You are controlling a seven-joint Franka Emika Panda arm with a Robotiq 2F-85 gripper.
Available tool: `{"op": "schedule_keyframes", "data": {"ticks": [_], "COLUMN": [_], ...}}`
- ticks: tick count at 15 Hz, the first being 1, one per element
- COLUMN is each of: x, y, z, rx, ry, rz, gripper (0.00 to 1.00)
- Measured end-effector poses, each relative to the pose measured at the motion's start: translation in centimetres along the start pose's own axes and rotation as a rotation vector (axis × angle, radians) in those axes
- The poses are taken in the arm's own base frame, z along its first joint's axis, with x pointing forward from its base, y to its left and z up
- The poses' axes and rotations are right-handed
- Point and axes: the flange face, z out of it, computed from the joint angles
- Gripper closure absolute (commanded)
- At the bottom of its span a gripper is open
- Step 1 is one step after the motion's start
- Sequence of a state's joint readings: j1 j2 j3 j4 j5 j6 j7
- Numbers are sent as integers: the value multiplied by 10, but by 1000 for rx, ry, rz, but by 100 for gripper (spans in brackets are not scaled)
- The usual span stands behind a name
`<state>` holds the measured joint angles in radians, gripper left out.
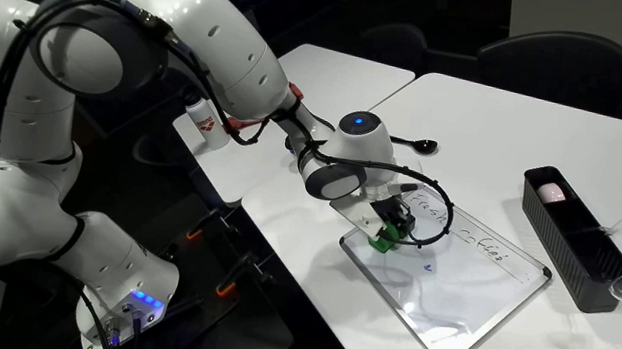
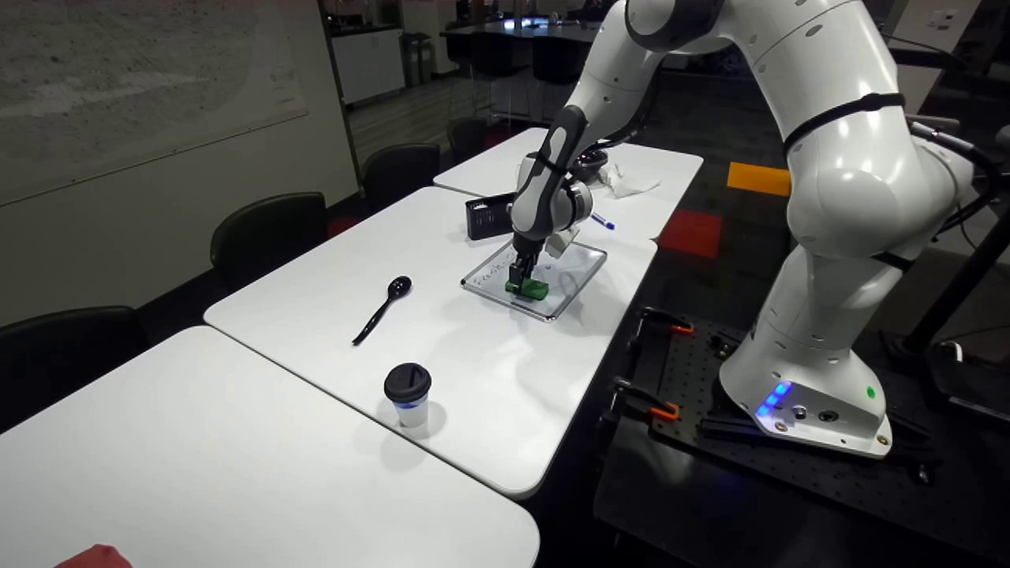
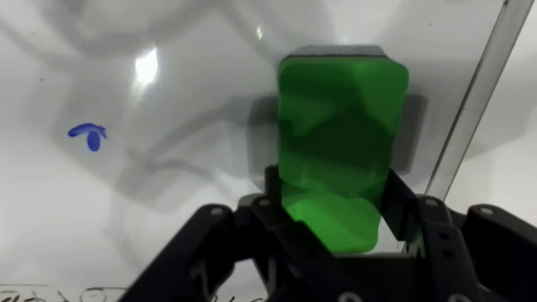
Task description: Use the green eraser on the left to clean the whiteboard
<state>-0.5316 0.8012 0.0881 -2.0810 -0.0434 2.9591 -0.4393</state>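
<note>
The black two-fingered gripper (image 3: pixel 330 184) held a rectangular green eraser (image 3: pixel 342 126) with a grey base, one finger against each long side. The eraser was over the silver-framed rectangular whiteboard (image 1: pixel 466 302), near one edge of the frame; whether its base touched the surface I could not tell. A small blue ink mark (image 3: pixel 93 140) showed on the board, apart from the eraser, and dark handwriting (image 1: pixel 485 246) beginning with "Fresh" ran along another edge. On the white table (image 2: pixel 316 308), near the board, sat a long black ribbed box (image 1: pixel 558 244) with a pale pink object (image 1: pixel 551 192) inside. Well apart, a glossy black spoon (image 2: pixel 383 309) lay flat, and a white cup with a black lid (image 2: pixel 409 394) stood upright near the table's edge
</note>
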Motion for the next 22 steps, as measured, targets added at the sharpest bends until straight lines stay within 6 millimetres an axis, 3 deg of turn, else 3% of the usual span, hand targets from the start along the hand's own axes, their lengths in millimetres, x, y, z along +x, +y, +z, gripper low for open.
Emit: {"op": "schedule_keyframes", "data": {"ticks": [4, 9, 16, 22], "x": [-1, -6, -21, -21], "y": [-16, -4, 64, 119], "z": [0, -1, -3, -3], "rx": [17, 1, -40, -88], "ry": [-7, -10, 9, 42], "rz": [-39, -20, 96, 239], "gripper": [66, 66, 66, 66]}}
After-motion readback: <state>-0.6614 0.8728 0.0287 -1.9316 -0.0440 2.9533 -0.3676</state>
